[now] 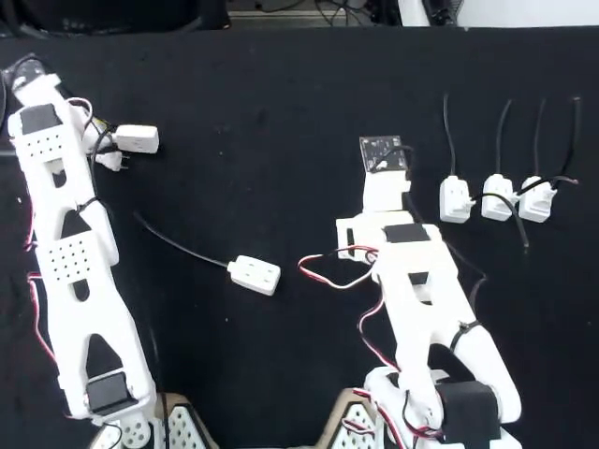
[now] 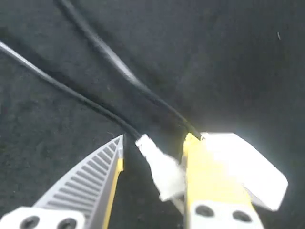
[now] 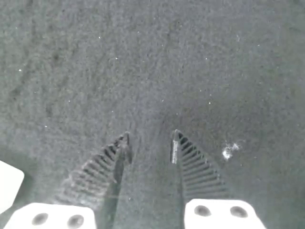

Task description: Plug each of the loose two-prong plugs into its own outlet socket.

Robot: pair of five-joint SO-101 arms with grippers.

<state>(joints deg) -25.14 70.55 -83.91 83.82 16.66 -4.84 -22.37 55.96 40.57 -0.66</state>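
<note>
- One smooth white plug [image 2: 162,174] lies between your left gripper [image 2: 155,138]'s part-spread ribbed fingers [image 2: 95,176], touching one, just beside the boxy outlet socket [image 2: 248,164].
- Your right gripper [image 3: 151,134], slightly parted, hovers over fuzzy black cloth [image 3: 143,57], well apart from that socket.

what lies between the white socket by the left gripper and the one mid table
In the high view, bare black cloth, crossed by the black cable of the mid-table socket running toward the upper-left socket.
</note>
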